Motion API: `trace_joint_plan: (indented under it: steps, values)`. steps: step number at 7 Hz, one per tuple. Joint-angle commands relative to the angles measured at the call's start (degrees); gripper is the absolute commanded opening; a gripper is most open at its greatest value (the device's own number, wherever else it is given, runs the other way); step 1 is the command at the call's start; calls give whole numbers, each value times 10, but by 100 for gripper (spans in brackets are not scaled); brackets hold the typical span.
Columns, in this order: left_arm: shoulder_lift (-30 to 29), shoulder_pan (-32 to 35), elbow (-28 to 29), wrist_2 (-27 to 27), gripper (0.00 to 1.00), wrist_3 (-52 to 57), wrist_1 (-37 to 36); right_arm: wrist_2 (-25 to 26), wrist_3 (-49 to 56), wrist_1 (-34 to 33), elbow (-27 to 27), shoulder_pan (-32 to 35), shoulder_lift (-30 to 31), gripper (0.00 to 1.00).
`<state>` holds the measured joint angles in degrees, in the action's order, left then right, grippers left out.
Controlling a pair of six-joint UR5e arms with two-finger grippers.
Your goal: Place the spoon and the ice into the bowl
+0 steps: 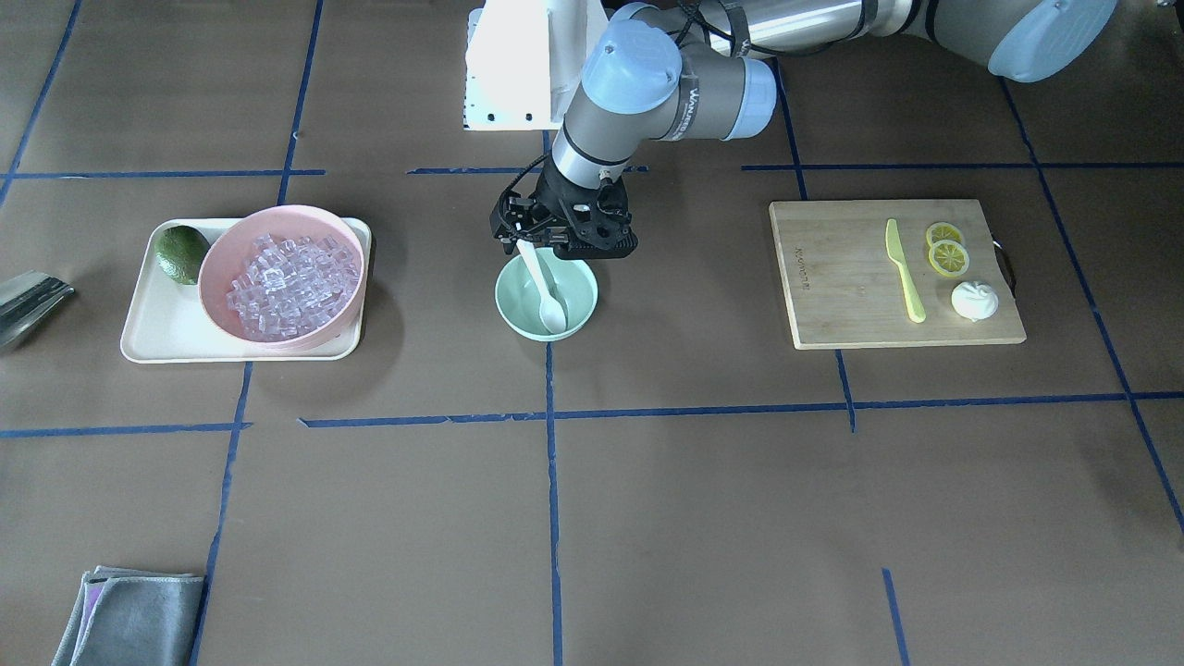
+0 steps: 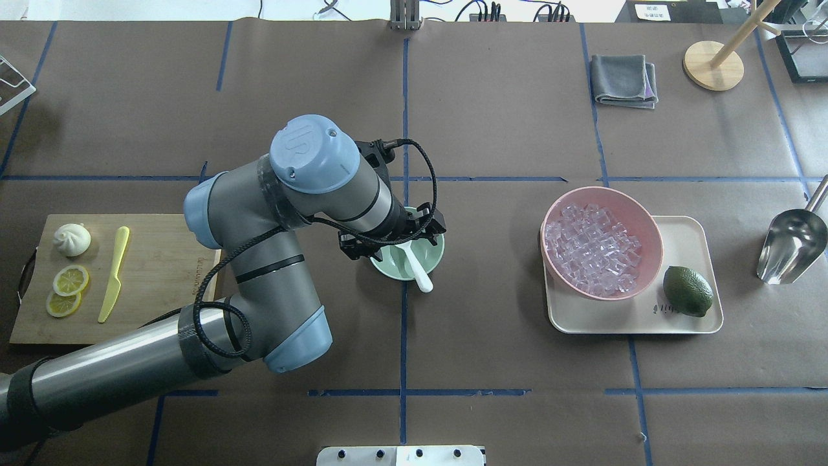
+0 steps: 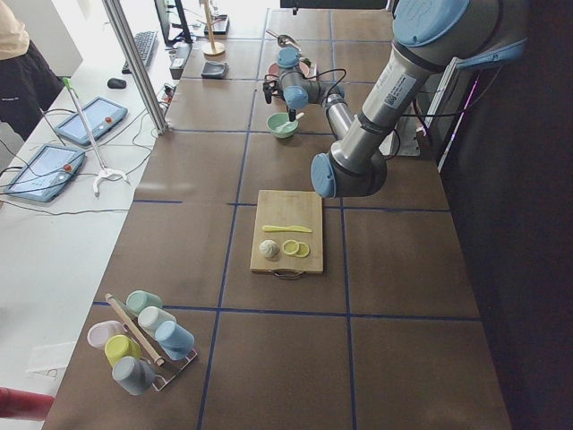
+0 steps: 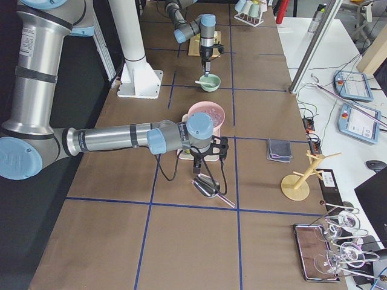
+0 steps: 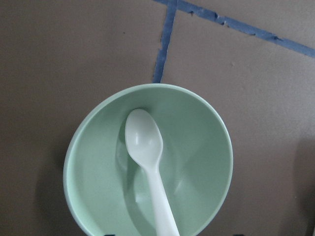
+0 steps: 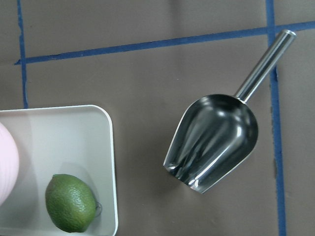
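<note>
The mint-green bowl (image 1: 513,319) sits at the table's middle, also in the overhead view (image 2: 435,256) and the left wrist view (image 5: 98,196). The white spoon (image 1: 546,296) lies in it, scoop down and handle leaning over the robot-side rim (image 2: 420,277) (image 5: 145,142). My left gripper (image 1: 564,242) hovers just above the bowl with its jaws spread wide, not clamping the handle. The ice cubes (image 1: 282,282) are heaped in the pink bowl (image 2: 650,259). My right gripper (image 4: 198,168) shows only in the exterior right view, above a metal scoop (image 4: 205,186); it is open.
The pink bowl stands on a cream tray (image 2: 686,233) with a lime (image 2: 687,291). The metal scoop (image 6: 216,140) lies beside the tray. A cutting board (image 1: 832,305) holds a yellow-green knife (image 1: 902,268), lemon slices and a bun. A grey cloth (image 2: 624,79) lies at the far edge.
</note>
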<state>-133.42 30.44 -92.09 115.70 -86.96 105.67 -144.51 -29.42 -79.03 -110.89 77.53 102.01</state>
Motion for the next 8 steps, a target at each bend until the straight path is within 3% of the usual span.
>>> trace_joint_plan:
  steps: [1, 3, 5, 8]
  values:
    - [66, 8, -80, 1, 99, 0, 0, 22, -216, 112, -8, -91, -43, 99]
    - [102, 16, -120, 1, 99, 2, 0, 72, -343, 114, -13, -165, -117, 100]
    - [103, 20, -121, -1, 99, 2, 0, 182, -349, 108, -22, -263, -153, 99]
    - [104, 21, -121, -2, 99, 1, -1, 240, -346, 75, -19, -343, -182, 99]
